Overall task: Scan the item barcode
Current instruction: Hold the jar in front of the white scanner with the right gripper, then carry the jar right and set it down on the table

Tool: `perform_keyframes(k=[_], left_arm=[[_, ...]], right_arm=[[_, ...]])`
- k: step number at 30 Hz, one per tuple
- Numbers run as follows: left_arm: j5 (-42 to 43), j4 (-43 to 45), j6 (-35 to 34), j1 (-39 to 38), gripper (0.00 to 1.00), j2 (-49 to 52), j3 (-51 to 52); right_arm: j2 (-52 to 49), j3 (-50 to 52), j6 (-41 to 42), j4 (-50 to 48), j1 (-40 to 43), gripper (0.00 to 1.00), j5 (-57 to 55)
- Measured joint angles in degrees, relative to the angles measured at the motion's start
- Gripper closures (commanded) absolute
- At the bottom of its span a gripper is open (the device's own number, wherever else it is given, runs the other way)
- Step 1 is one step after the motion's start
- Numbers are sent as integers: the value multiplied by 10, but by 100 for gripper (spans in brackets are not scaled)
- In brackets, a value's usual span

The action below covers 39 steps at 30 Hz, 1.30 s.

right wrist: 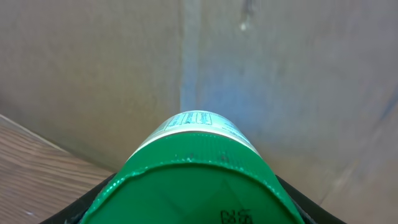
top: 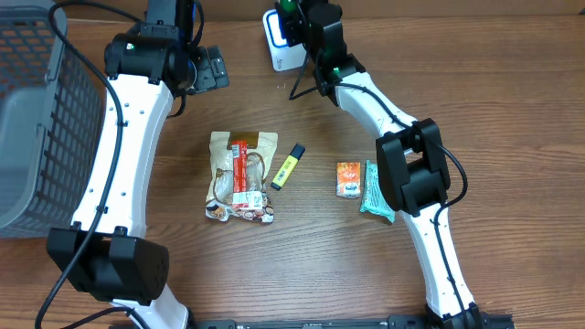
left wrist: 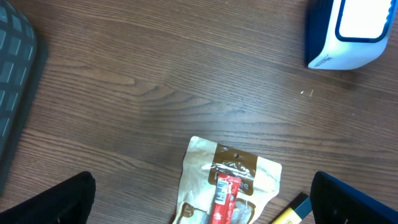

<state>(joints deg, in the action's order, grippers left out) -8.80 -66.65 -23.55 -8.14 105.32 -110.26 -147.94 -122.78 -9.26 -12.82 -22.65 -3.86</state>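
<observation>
A green-capped container [right wrist: 193,186] fills the bottom of the right wrist view. It is grasped between the dark fingers [right wrist: 81,211] of the right gripper [top: 294,16], and its labelled end points at a plain brownish surface. In the overhead view it sits at the top centre of the frame, by the upper end of the white-and-blue scanner [top: 277,46]. The left gripper [top: 212,68] hangs released, jaws wide, at upper left over the wooden table [top: 512,91]. At mid-frame lie a snack pouch [top: 241,175], a yellow highlighter [top: 287,167], an orange packet [top: 347,179] and a teal packet [top: 368,194]. A grey basket [top: 37,110] stands at the left edge.
</observation>
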Motion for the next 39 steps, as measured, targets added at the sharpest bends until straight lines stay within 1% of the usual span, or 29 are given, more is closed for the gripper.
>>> perform_keyframes(k=[4, 11, 20, 24, 28, 31, 35, 39], left_arm=[[0, 0, 0, 0, 0, 0, 0], [0, 0, 0, 0, 0, 0, 0], [0, 0, 0, 0, 0, 0, 0], [0, 0, 0, 0, 0, 0, 0], [0, 0, 0, 0, 0, 0, 0], [0, 0, 0, 0, 0, 0, 0], [0, 0, 0, 0, 0, 0, 0], [0, 0, 0, 0, 0, 0, 0]], right_arm=[[0, 0, -44, 3, -2, 96, -1], [0, 0, -70, 11, -10, 96, -2], [0, 0, -73, 28, -12, 96, -2], [9, 0, -56, 59, -12, 96, -2], [64, 3, -9, 144, -9, 96, -2], [132, 3, 23, 238, -2, 96, 0], [251, 1, 64, 390, 25, 96, 1], [323, -10, 107, 565, 78, 96, 0]])
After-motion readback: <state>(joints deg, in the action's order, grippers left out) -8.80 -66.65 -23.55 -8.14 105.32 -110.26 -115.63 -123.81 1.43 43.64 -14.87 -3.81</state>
